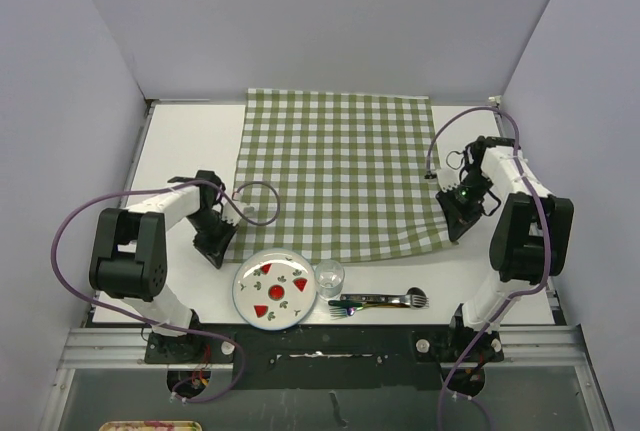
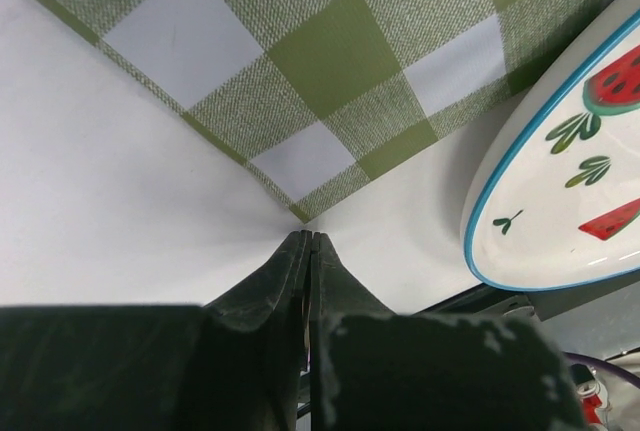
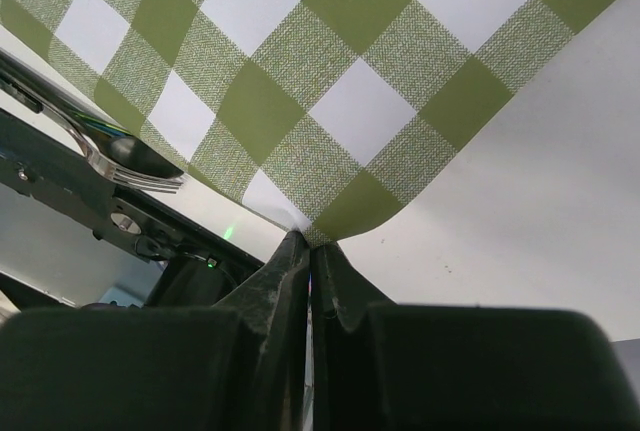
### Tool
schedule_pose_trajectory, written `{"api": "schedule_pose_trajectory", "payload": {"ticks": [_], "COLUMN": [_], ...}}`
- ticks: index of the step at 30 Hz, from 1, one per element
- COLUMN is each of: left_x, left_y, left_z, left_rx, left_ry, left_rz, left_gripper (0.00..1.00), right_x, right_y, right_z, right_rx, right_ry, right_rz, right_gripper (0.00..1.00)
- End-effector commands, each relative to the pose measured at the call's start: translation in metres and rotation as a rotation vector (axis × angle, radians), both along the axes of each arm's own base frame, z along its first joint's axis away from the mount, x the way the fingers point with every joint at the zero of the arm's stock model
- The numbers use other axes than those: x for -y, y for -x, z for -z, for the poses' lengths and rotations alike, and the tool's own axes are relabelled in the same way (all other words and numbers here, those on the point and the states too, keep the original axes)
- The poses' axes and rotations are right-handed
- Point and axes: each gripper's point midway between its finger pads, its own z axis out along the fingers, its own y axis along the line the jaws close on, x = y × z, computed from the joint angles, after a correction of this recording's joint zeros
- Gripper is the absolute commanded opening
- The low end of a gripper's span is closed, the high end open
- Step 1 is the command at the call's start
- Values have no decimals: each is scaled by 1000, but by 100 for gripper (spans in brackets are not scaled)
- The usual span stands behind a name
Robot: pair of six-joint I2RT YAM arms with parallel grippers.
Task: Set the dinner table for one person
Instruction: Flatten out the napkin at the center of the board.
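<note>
The green-and-white checked cloth [image 1: 335, 173] lies spread over the middle of the white dinner table [image 1: 190, 146]. My left gripper [image 1: 222, 238] [image 2: 310, 235] is shut, its tips down on the table. The cloth's near-left corner [image 2: 300, 213] lies flat right at those tips, and no cloth shows between the jaws. My right gripper [image 1: 458, 223] [image 3: 309, 241] is shut on the cloth's near-right corner [image 3: 330, 219], which curls up off the table into the jaws.
A white plate with watermelon pictures and a blue rim [image 1: 274, 291] [image 2: 560, 201] sits at the near edge. Right of it stand a small clear glass [image 1: 330, 276] and a fork and spoon [image 1: 385, 301] [image 3: 120, 156]. The metal rail [image 1: 320, 336] runs along the front.
</note>
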Motion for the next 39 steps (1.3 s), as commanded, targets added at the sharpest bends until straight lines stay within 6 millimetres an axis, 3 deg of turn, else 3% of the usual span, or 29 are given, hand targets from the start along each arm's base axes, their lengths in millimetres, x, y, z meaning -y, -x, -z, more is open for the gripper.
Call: {"api": "schedule_pose_trajectory", "payload": {"ticks": [1, 8, 15, 30, 39], "left_x": [0, 9, 19, 23, 24], "left_y": [-16, -43, -91, -139, -149], "left_z": [-20, -48, -84, -61, -64], "left_rx": [67, 169, 348, 411, 422], "left_ry": [-6, 24, 60, 60, 59], "left_rz": [17, -1, -20, -45, -39], "left_gripper": [0, 0, 0, 0, 0], "right_x": [6, 7, 6, 20, 16], "right_y": [-3, -2, -3, 12, 9], "right_z": [-5, -5, -13, -25, -27], "right_rx": [32, 42, 61, 82, 88], "right_ry": [12, 12, 12, 43, 19], "right_rz": [-2, 6, 26, 56, 65], "right_gripper": [0, 0, 1, 3, 24]}}
